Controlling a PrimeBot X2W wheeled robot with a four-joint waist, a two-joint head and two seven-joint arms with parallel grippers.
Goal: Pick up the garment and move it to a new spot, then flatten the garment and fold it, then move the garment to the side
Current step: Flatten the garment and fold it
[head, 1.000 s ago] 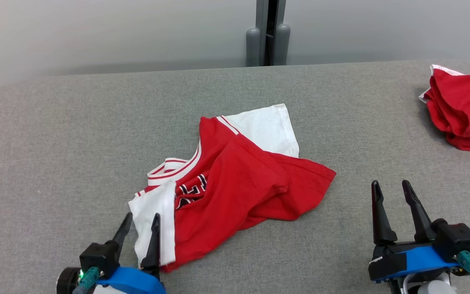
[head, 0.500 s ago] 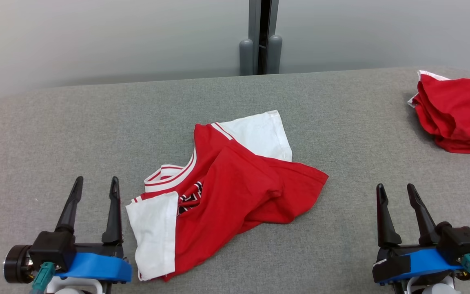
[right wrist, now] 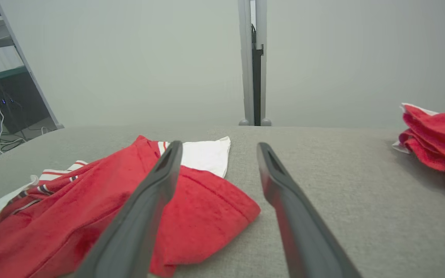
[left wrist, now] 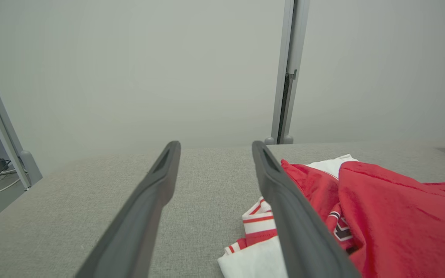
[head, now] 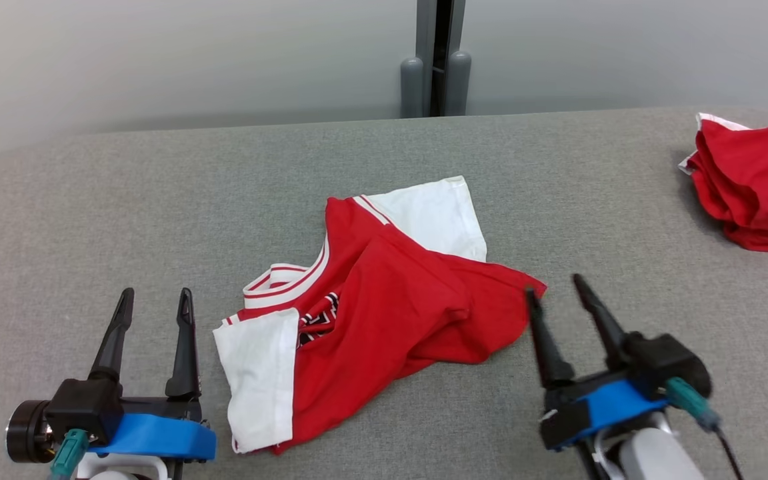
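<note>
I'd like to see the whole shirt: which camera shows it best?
The head view: the shirt lies whole on the grey table, crumpled. The left wrist view catches its collar and some red cloth; the right wrist view, a red corner and one white sleeve.

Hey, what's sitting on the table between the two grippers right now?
The crumpled red and white garment lies between the left gripper and the right gripper, on the grey table; the head view shows it.

The rumpled garment [head: 391, 300] mostly hides its lettering; the red cloth [head: 754, 193] is cropped.
</note>
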